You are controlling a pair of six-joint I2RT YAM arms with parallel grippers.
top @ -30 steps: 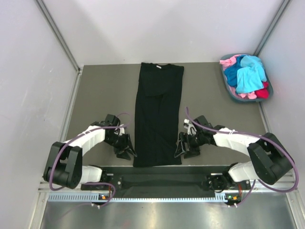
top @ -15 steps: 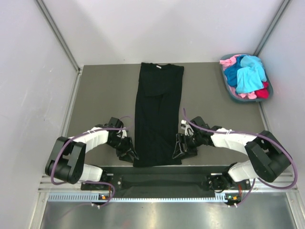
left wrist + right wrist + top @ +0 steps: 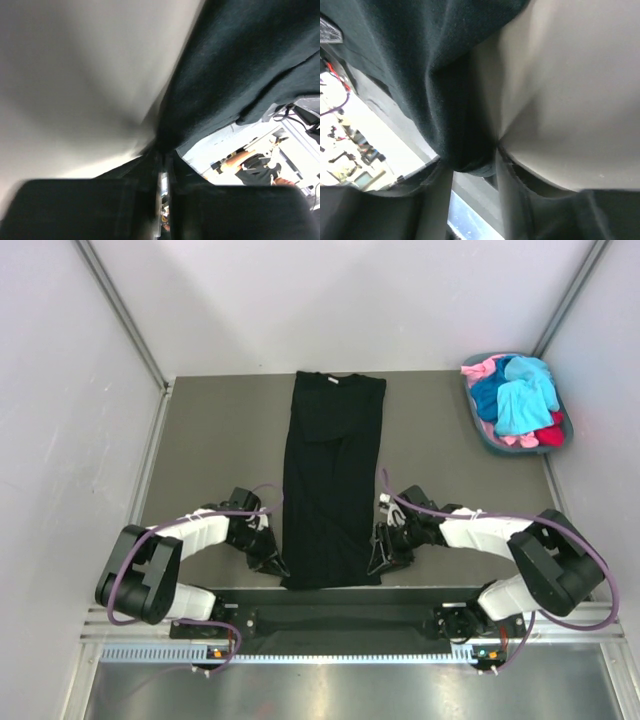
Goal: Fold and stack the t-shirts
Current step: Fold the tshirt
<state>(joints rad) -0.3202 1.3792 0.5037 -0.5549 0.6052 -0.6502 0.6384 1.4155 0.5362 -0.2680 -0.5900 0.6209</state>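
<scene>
Grey counter (image 3: 215, 440) is spanned near-to-far by black t-shirt (image 3: 330, 470), its near left corner pinched shut-fast by left tool (image 3: 278, 566), right tool (image 3: 377, 559) still closing on the other.

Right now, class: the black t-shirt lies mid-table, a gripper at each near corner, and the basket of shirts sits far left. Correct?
No: the top external view shows the grey-blue basket at the far right; the black t-shirt and the rest are as stated.

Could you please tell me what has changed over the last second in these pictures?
The left claw and right claw slid inward and closed on the near hem corners of the black t-shirt, the right one not yet fully. The shirt, the basket and its coloured shirts stayed put.
</scene>
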